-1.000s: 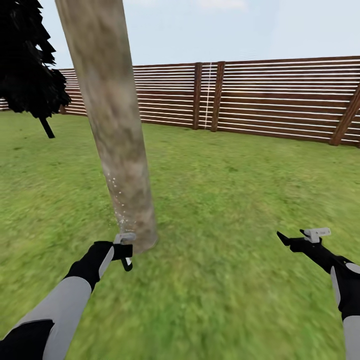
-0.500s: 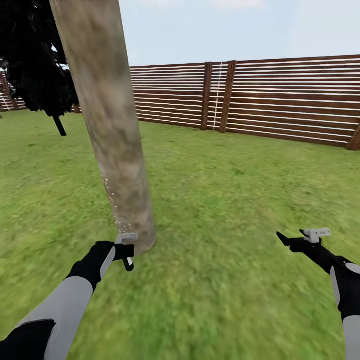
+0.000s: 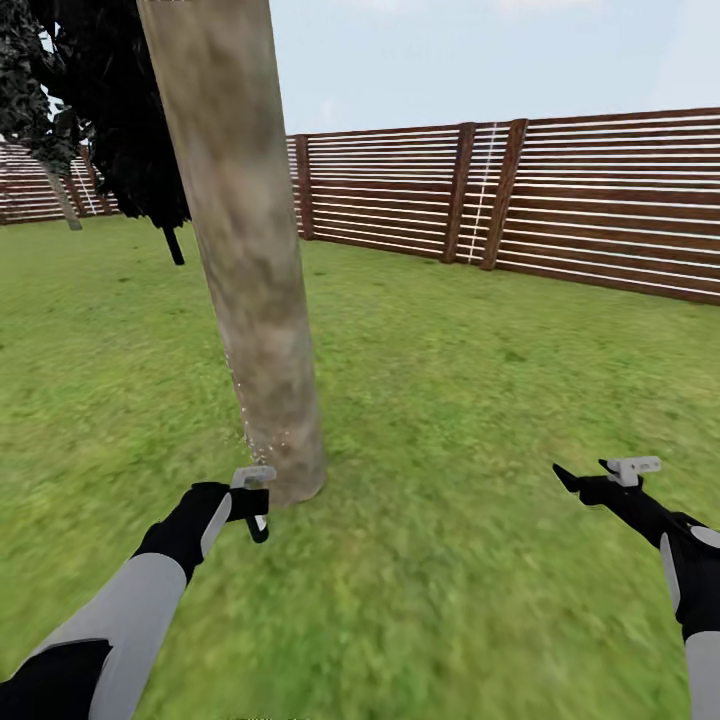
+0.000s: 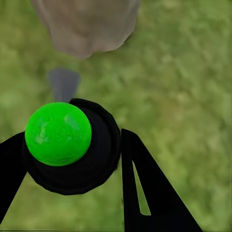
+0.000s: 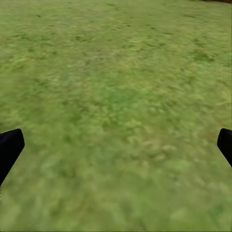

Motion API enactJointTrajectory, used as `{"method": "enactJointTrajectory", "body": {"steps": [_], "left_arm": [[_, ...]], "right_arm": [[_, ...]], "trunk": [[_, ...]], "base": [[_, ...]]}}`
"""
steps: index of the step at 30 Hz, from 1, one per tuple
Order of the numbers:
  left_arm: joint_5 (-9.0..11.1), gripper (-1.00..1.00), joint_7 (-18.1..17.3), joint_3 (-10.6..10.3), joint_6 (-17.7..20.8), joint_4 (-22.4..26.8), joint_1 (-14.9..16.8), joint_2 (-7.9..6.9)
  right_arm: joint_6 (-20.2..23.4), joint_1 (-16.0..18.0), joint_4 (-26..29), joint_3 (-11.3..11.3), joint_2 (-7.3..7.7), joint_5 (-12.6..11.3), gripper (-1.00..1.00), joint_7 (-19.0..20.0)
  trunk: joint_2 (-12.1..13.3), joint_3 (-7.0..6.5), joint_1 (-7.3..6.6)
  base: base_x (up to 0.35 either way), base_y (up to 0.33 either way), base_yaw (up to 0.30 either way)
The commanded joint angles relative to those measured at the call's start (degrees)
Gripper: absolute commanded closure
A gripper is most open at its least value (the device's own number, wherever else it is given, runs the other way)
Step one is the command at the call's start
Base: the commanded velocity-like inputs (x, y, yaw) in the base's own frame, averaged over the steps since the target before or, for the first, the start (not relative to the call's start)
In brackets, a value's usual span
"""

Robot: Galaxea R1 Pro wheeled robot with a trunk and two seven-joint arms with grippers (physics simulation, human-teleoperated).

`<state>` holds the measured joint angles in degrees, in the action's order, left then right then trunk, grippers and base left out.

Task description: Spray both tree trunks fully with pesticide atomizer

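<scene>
A: The left claw (image 3: 255,508) grips the atomizer (image 4: 67,145) low beside the trunk (image 3: 245,250); specks (image 3: 250,425) dot only its base.

B: So the upper bark may stay bare. The right claw (image 3: 600,478) hangs open over grass (image 5: 116,96).

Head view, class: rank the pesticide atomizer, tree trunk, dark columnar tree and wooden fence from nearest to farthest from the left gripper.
1. Pesticide atomizer, held in the left gripper.
2. Tree trunk, just ahead.
3. Dark columnar tree, far behind the trunk, left.
4. Wooden fence, along the lawn's far edge.
</scene>
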<state>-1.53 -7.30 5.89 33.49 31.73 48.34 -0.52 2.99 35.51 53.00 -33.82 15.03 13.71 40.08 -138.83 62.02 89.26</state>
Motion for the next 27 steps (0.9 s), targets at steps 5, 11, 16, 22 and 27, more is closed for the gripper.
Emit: {"method": "enactJointTrajectory", "body": {"steps": [5,11,16,22,27], "left_arm": [[0.03,1.0,0.01,0.04,0.0,-0.08,0.0,0.08],[-0.04,1.0,-0.11,0.0,-0.08,0.48,-0.08,1.18],[-0.11,1.0,-0.7,-0.51,4.88,6.77,0.95,0.95],[0.02,1.0,-1.02,-0.61,24.48,21.67,8.34,1.18],[0.01,1.0,-1.09,-0.54,25.45,19.5,17.95,0.73]], "right_arm": [[0.0,0.0,0.0,0.01,0.0,0.0,-1.0,0.0],[0.0,0.0,0.06,-0.01,0.0,0.0,-1.0,0.0],[0.0,0.0,0.17,-0.07,0.09,0.0,-1.0,0.0],[0.0,0.0,0.18,-0.47,0.1,0.0,-1.0,0.0],[0.09,0.0,0.26,-3.7,0.09,0.0,-1.0,0.08]], "trunk": [[0.0,0.0,0.0],[0.0,0.0,0.0],[0.0,0.0,0.0],[0.0,0.0,0.0],[0.0,0.0,0.0]], "base": [[0.002,-0.273,0.276],[0.0,-0.165,0.158],[0.0,-0.003,0.002],[0.0,0.0,0.0],[0.0,0.0,0.0]]}}
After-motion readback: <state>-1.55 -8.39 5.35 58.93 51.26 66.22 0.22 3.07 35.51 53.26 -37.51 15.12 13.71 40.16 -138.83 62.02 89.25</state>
